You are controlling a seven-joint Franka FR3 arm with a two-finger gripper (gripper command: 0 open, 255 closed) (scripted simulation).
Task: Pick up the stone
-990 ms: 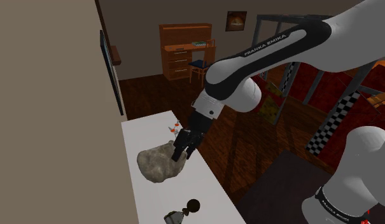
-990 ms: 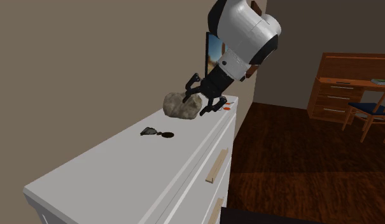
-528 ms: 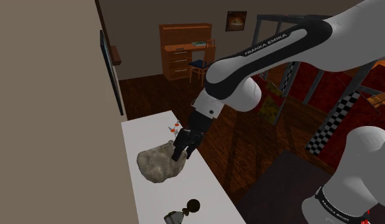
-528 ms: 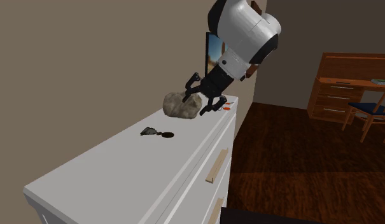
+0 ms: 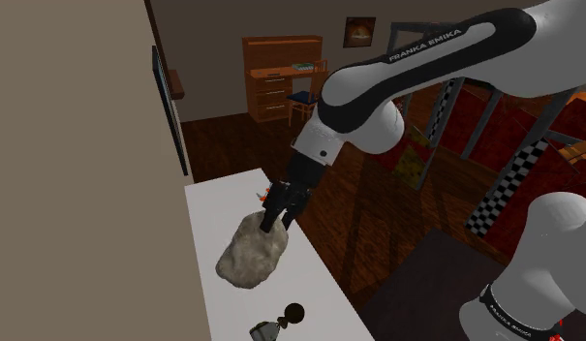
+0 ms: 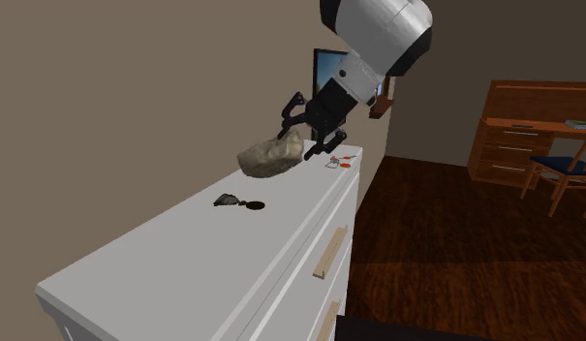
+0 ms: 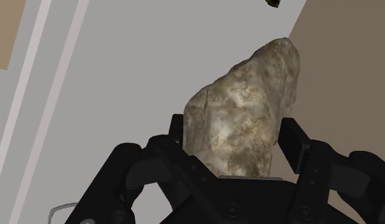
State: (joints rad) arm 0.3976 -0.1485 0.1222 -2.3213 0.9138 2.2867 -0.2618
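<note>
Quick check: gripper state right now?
Black two-finger gripper: closed, holding the rough grey-brown stone between its fingers.

Stone point(image 7: 245, 127) up close now: rough, pitted, mottled grey-brown, matt all over, real rock texture. The end effector point(image 7: 234, 137) is black, matt and plastic-looking, with hard moulded edges. The arm point(image 5: 363, 97) shells are smooth glossy white, catching highlights. The dresser point(image 6: 184, 252) top reads smooth, flat, matt white, with pale wood-look drawer handles point(image 6: 330, 254). Floor point(image 6: 455, 242): dark wooden boards with a soft sheen.
</note>
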